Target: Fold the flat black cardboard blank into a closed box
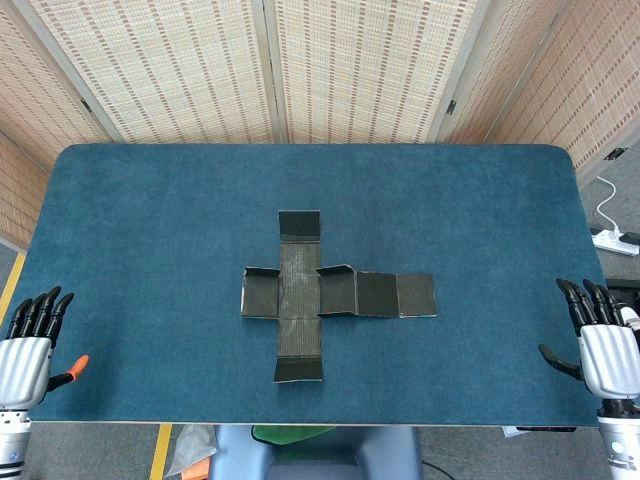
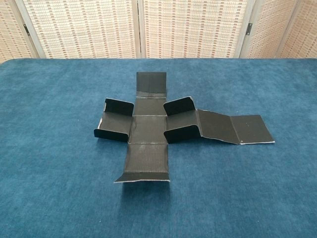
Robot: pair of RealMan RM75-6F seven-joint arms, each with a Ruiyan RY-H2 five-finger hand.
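Note:
A black cardboard blank [image 1: 300, 285] shaped like a cross lies unfolded in the middle of the blue table [image 1: 150, 220]. The chest view shows the blank [image 2: 148, 130] with small side tabs standing up on its left and right panels, and a long two-panel arm reaching right. My left hand [image 1: 30, 345] hovers above the table's near left edge, fingers extended and holding nothing. My right hand [image 1: 600, 345] hovers above the near right edge, fingers apart and empty. Both hands are far from the blank. Neither hand shows in the chest view.
Woven folding screens [image 1: 320, 60] stand behind the table. A white power strip [image 1: 615, 238] with a cable lies on the floor to the right. Blue cloth surrounds the blank on all sides.

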